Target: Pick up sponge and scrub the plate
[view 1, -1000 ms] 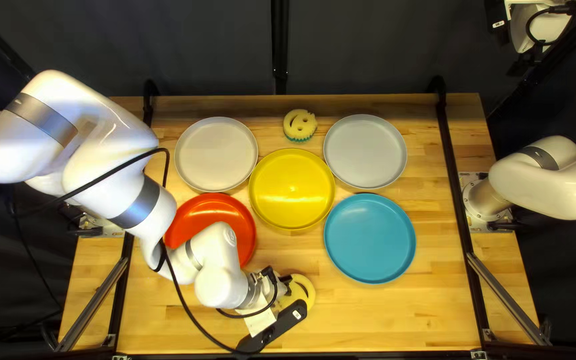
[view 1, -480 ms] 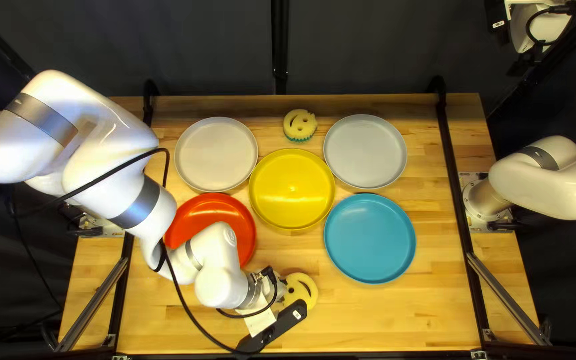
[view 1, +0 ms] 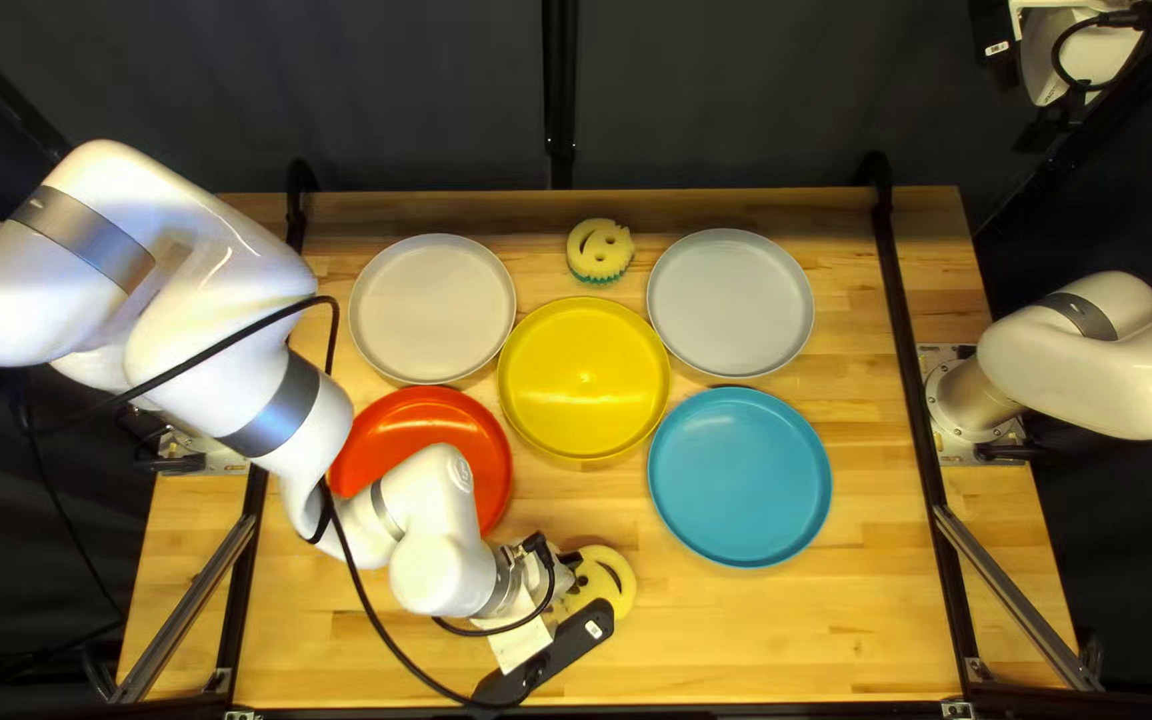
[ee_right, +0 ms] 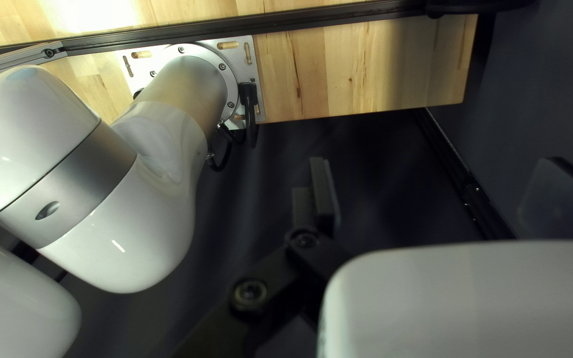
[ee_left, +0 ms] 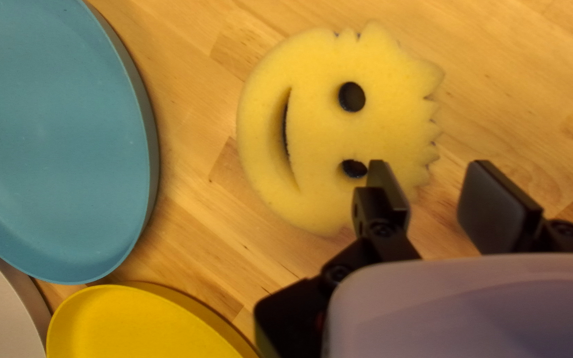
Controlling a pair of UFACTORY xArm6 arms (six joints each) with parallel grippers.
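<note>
Black left gripper (view 1: 571, 571): hanging on the near side of the yellow plate (view 1: 584, 378). Its fingers are standing clearly apart and holding nothing – in its wrist view one is overlapping the near sponge's edge, the other is showing over wood beside it. Whether the first is touching cannot be told.

Near sponge (view 1: 607, 583): lying face up on the wooden table (view 1: 790, 634), nearer the table's near edge than the yellow plate. Its smiling face is showing cut-out eyes and mouth.

Red plate (view 1: 383, 424): sitting just left of the yellow plate and a little nearer, partly hidden by the left arm (view 1: 290, 407).

Blue plate (view 1: 740, 476): resting just right of the yellow plate, a little nearer.

Off-white plate (view 1: 431, 307): lying beyond the yellow plate, to its left.

Pale grey plate (view 1: 731, 303): lying beyond the yellow plate, to its right.

Far sponge (view 1: 599, 251): resting just beyond the yellow plate, between the two pale ones – yellow on top, green below.

Right gripper (view 1: 1040, 131): hanging well apart from the yellow plate, beyond it and to its right. Its fingers are spreading wide, gripping nothing.
</note>
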